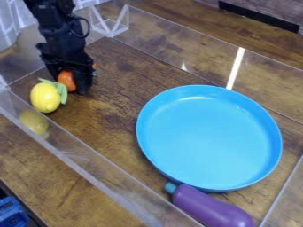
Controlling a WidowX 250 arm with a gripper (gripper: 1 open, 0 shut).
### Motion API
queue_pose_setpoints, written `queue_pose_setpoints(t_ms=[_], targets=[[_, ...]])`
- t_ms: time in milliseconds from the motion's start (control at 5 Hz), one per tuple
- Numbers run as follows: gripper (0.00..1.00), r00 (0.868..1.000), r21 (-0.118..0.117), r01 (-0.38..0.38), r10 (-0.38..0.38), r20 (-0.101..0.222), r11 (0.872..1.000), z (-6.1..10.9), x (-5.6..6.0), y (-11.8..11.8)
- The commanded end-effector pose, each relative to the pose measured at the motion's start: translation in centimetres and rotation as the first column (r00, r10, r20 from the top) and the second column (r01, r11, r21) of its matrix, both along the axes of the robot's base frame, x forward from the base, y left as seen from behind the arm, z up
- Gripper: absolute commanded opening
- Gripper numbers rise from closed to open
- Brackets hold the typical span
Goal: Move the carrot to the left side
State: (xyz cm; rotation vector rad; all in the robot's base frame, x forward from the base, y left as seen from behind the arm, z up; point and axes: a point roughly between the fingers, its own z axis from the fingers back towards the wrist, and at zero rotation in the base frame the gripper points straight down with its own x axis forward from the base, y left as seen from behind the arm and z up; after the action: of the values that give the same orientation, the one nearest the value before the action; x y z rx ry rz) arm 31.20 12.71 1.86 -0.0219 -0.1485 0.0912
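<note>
Brown wood-grain bench (130, 115) pictured from up high, with a clear, see-through wall (95, 164) run across the near side and a pale strip (236, 69) running up the clear wall at the back. The black arm (59, 34) is seen at the upper left, reached down from the top edge, with the jaws (69, 78) pointed down at the bench, pretty much upright. The carrot (67, 81) is down there too, at the far left of the bench, framed by the dark fingers, its orange body partly covered by them. Jaws look to be set a bit apart around it, but whether it's actually clamped can't be told, sorry.

Its leafy top is mostly hidden, with just a bit of green poking out by the lemon (46, 97), which is placed right beside it, nearer the clear wall. A faint yellow patch (34, 122) can be made out through that wall, kinda blurry. The arm's upper part is cut off by the frame, and so is the end of the purple eggplant (211, 206) at the bottom, below the big blue plate (210, 137). Something blue and black (14, 215) is cropped at the lower left corner, can't be identified.
</note>
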Motion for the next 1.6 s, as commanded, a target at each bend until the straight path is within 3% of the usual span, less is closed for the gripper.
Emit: queue_pose_setpoints(t_ms=[0, 200, 400, 600, 800, 1000, 1200, 1400], targets=[[1.00, 1.000, -0.010, 0.002, -0.002, -0.007, 1.000, 0.2, 0.2, -0.5], [0.00, 1.000, -0.019, -0.010, 0.010, -0.007, 1.000, 0.4, -0.3, -0.3], [0.00, 1.000, -0.031, -0.024, 0.024, -0.007, 0.999, 0.7, -0.7, -0.1], [1.00, 0.998, -0.038, -0.062, 0.062, -0.009, 0.997, 0.6, -0.4, -0.2], [0.00, 0.996, -0.038, -0.094, 0.093, -0.011, 0.995, 0.6, 0.1, -0.2], [0.00, 0.997, -0.039, -0.081, 0.080, -0.015, 0.996, 0.5, 0.6, -0.2], [1.00, 0.998, -0.045, -0.067, 0.066, -0.016, 0.997, 0.3, 1.1, -0.1], [0.00, 0.998, -0.054, -0.063, 0.062, -0.012, 0.997, 0.2, 1.6, 0.1]])
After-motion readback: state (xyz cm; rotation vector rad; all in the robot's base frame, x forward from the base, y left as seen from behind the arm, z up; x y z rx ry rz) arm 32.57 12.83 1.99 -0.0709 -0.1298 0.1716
